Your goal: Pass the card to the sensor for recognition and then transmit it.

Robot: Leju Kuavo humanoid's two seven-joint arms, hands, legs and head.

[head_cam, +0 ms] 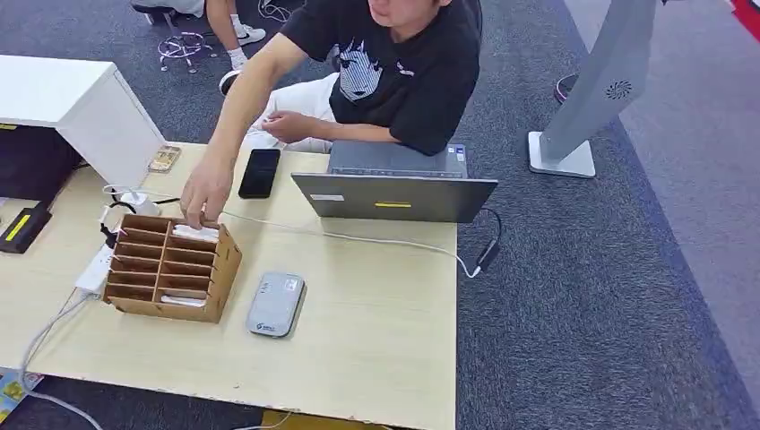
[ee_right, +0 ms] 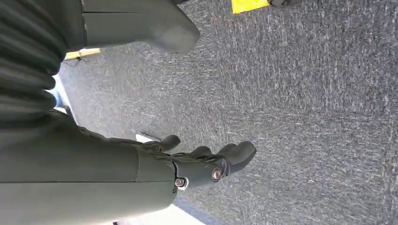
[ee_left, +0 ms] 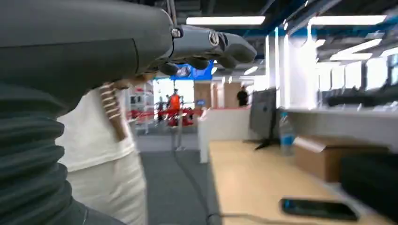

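Table [head_cam: 385, 313] — pale wood top carrying everything below.
Laptop [head_cam: 394, 184] — at 12 o'clock on the table, lid facing the robot.
Wooden card rack [head_cam: 168, 267] — at 9 o'clock, white cards [head_cam: 195, 233] in its far slots; a person's hand [head_cam: 206, 193] rests on the far edge among them.
Card reader [head_cam: 276, 305] — grey, flat, at 3 o'clock of the rack, just beside it.
White cable [head_cam: 358, 240] — crosses the table between laptop and reader.
Left hand [ee_left: 206, 47] — fingers held out straight, holding nothing.
Right hand [ee_right: 206, 164] — fingers spread, empty, over carpet.

Risks, as judged: reaching for a card now may strike the person's hand; the cable may snag a passing arm; thin upright cards may slip from thick fingers.
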